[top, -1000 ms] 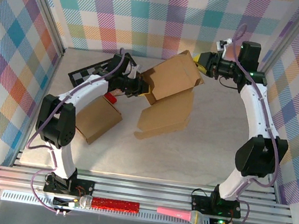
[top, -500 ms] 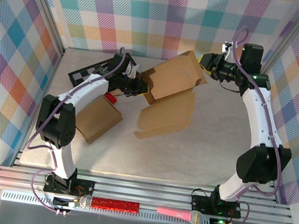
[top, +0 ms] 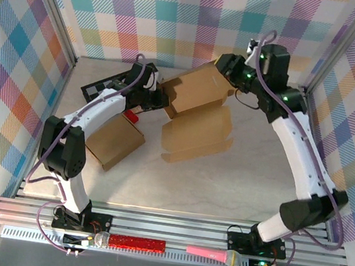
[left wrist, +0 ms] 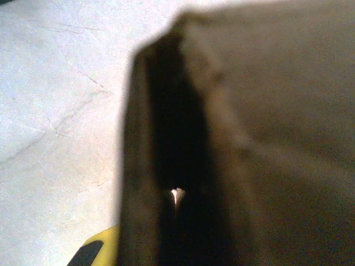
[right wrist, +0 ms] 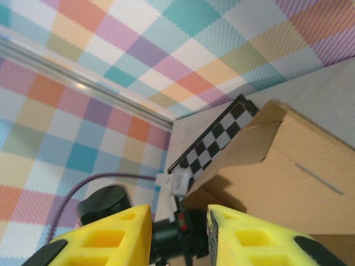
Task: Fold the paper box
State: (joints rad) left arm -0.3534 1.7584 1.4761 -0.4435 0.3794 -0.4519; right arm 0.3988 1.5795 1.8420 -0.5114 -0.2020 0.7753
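Left fingers (top: 162, 99) pinched together on the left edge of the paper box (top: 200, 91): thin matte brown cardboard, blurred up close. Right fingers (top: 224, 65) apart, yellow plastic pads (right wrist: 111, 238) with cut-out pockets, nothing between them. Box's smooth kraft face and one raised flap sit just ahead-right of them. Beyond my right fingers, a flat checkerboard sheet (top: 98, 88). Nearer to me than my left fingers, a second cardboard piece (top: 114, 142) lies flat on the pale veined table (top: 244, 176).

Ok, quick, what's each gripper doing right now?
Left gripper: closed on the paper box edge.
Right gripper: open, holding nothing.
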